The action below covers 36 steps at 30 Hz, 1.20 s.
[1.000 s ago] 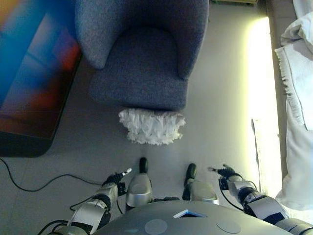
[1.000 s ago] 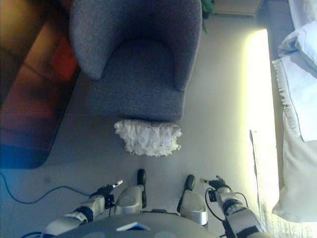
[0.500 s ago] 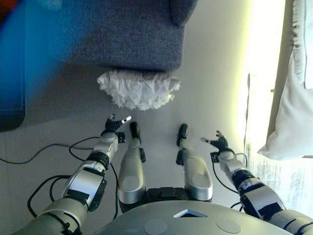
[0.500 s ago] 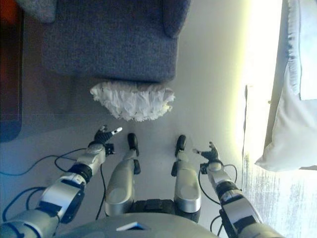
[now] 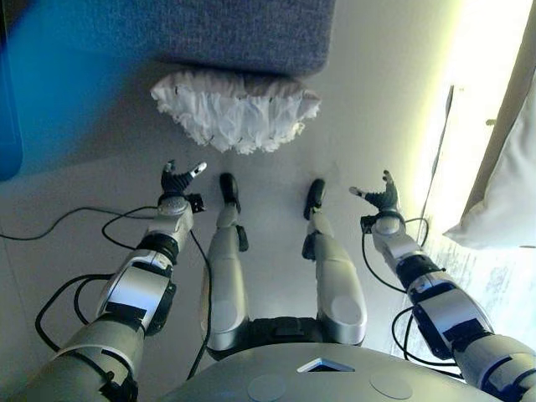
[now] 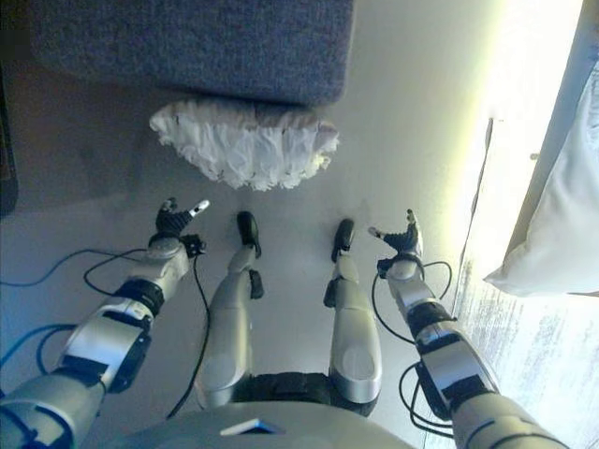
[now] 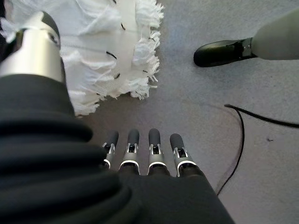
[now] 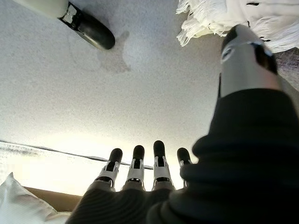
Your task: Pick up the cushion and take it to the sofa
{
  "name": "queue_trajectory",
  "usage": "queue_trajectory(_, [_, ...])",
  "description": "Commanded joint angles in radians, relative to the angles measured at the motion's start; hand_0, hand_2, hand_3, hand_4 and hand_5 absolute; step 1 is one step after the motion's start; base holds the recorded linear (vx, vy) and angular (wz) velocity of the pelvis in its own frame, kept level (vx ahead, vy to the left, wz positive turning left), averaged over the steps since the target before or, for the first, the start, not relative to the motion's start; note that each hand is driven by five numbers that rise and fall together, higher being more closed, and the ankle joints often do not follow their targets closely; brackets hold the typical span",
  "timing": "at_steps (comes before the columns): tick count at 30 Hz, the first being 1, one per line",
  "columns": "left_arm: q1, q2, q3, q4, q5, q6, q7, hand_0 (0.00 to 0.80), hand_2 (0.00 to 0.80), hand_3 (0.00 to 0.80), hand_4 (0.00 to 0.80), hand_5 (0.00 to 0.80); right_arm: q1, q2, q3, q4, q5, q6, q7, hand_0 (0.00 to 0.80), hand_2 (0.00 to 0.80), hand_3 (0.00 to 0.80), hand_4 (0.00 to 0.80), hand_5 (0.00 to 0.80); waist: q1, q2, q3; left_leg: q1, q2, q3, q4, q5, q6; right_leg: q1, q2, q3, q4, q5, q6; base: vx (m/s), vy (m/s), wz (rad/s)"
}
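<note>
A white fringed cushion point(image 5: 234, 113) lies on the grey floor against the front of a dark blue-grey sofa chair point(image 5: 234, 33). It also shows in the left wrist view point(image 7: 112, 51) and in the right wrist view point(image 8: 243, 18). My left hand point(image 5: 177, 180) is open and empty, low over the floor a little short of the cushion's left part. My right hand point(image 5: 381, 197) is open and empty, off to the right of the cushion and nearer to me. Neither hand touches the cushion.
A white pillow lies at the right edge. A bright strip of light point(image 5: 452, 126) runs along the floor beside it. A dark table shows at the far left.
The camera has tilted down and come closer, so the chair and cushion sit higher in view. Both arms have reached forward and spread, the hands nearer the cushion.
</note>
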Motion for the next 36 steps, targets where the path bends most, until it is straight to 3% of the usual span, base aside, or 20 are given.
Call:
queue_trajectory(1, [-0.036,0.041,0.026,0.051,-0.037,-0.006,0.040,0.000,0.000,0.000,0.000,0.000,-0.040,-0.085,0.010,-0.038,0.005,-0.008,-0.049,0.000,0.000,0.000,0.000,0.000,-0.003,0.002,0.021,-0.153,-0.025,-0.037,0.102,-0.039,-0.020,-0.070,-0.088,0.083,0.159,-0.158,0.058,0.014,0.053,-0.01])
queue_trajectory(10, [-0.130,0.130,0.039,0.066,-0.060,-0.069,0.080,0.000,0.000,0.000,0.000,0.000,-0.141,-0.189,0.018,-0.035,-0.027,-0.050,-0.098,0.000,0.000,0.000,0.000,0.000,-0.007,0.047,0.021,-0.386,-0.047,-0.075,0.189,-0.053,0.001,-0.345,-0.070,0.122,0.260,-0.177,0.049,0.004,0.049,0.04])
queue_trajectory(20, [-0.225,0.207,0.014,0.028,-0.043,-0.182,0.121,0.000,0.000,0.000,0.000,0.000,-0.265,-0.320,0.042,-0.050,-0.055,-0.188,-0.165,0.000,0.000,0.000,0.000,0.000,-0.024,0.096,0.021,-0.671,-0.069,-0.082,0.378,-0.142,0.045,-0.679,-0.047,0.171,0.522,-0.235,0.016,0.038,0.099,0.16])
queue_trajectory(26, [-0.289,0.235,-0.019,0.008,-0.003,-0.251,0.140,0.000,0.000,0.000,0.000,0.000,-0.343,-0.377,0.079,-0.062,-0.085,-0.237,-0.202,0.000,0.000,0.000,0.000,0.000,-0.030,0.115,0.021,-0.791,-0.073,-0.081,0.472,-0.182,0.055,-0.818,-0.043,0.200,0.660,-0.267,0.001,0.046,0.095,0.06])
queue_trajectory(36, [-0.418,0.278,-0.088,-0.002,0.030,-0.274,0.115,0.000,0.000,0.000,0.000,0.000,-0.519,-0.451,0.185,-0.100,-0.104,-0.286,-0.139,0.000,0.000,0.000,0.000,0.000,-0.031,0.132,0.021,-0.885,-0.074,-0.075,0.530,-0.201,0.052,-0.932,-0.044,0.223,0.767,-0.293,-0.001,0.027,0.079,0.01])
